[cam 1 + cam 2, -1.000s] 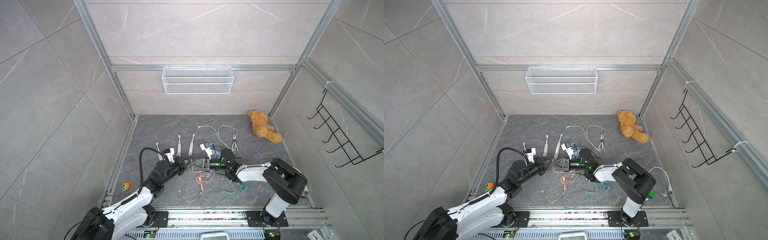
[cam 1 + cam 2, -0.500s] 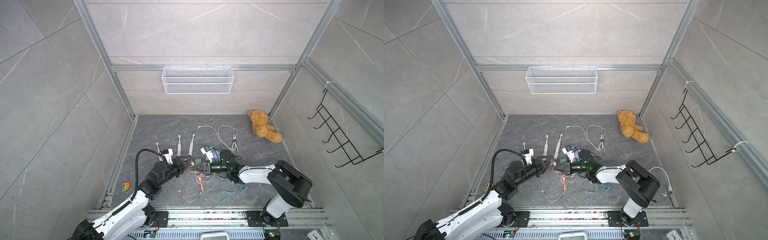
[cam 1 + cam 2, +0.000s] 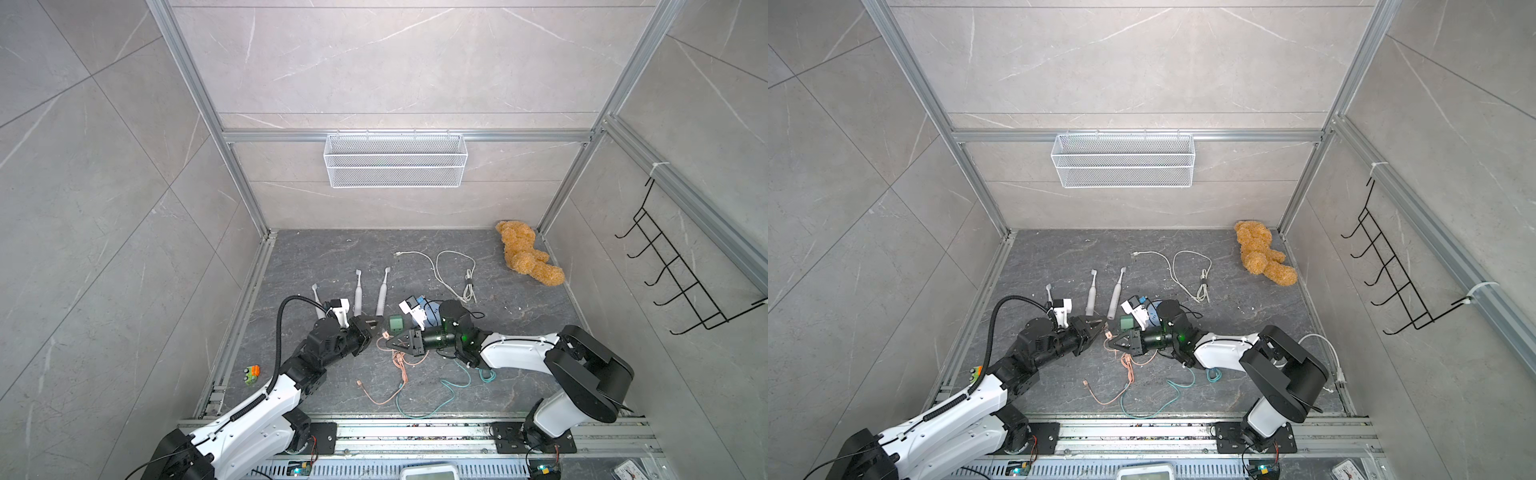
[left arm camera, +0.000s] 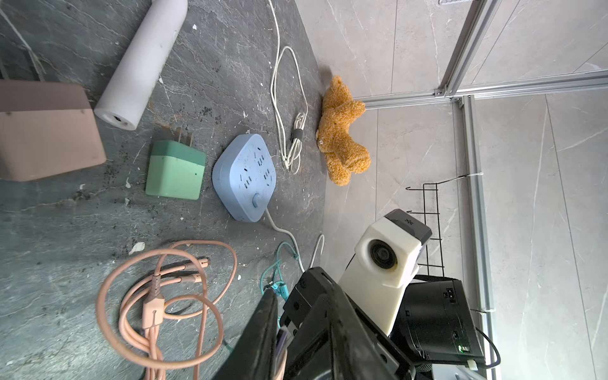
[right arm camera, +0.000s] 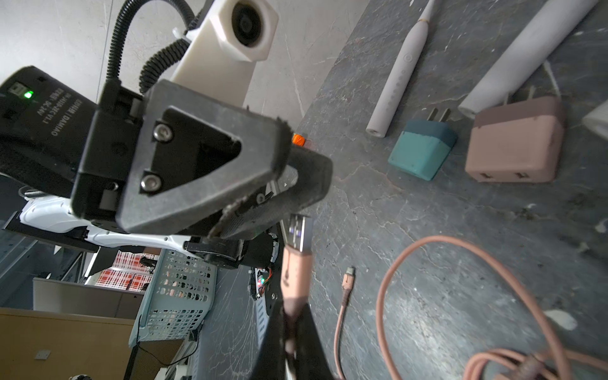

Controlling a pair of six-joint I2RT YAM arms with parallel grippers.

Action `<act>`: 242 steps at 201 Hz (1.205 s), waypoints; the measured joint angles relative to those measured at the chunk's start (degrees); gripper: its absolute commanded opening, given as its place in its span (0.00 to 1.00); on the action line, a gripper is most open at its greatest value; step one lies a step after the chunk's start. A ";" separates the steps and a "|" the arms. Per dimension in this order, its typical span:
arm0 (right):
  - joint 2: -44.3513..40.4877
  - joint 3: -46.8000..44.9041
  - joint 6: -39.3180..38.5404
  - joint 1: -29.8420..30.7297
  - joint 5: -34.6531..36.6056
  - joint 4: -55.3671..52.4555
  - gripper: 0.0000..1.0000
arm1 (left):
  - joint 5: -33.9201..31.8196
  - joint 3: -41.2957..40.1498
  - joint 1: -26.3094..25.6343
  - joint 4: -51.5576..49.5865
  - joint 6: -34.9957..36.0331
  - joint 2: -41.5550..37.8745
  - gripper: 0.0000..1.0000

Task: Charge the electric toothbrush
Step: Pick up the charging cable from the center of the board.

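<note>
Grey tiled walls box in a dark stone bench, with a wire basket on the back wall, a hook rack on the side wall and a bear in the far corner. Three toothbrushes lie side by side mid-bench, heads toward the back wall, one partly hidden behind the left arm's camera. Near their butt ends sit a green adapter and a pink adapter, prongs toward the brushes, with a blue strip beside the green one.

The right claw is clamped tight on the plug of a pink cable. The plug's metal tip sticks out just beside the left claw, whose jaws stand slightly parted and grip nothing. The pink cable's slack coils loose on the bench by the right claw. A teal cable lies nearer the arm bases, and a white cable lies toward the bear.
</note>
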 measured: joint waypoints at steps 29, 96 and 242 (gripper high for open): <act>0.00 0.00 0.31 -0.02 -0.39 0.55 0.00 | 1.29 0.09 0.11 2.21 -0.02 2.80 0.28; -0.68 0.02 -0.17 0.00 -0.61 0.55 0.00 | 2.93 0.09 0.00 1.38 0.98 2.32 0.24; 0.24 0.11 4.39 0.00 -1.66 5.31 0.13 | 2.82 -0.15 0.17 2.29 0.90 0.98 0.00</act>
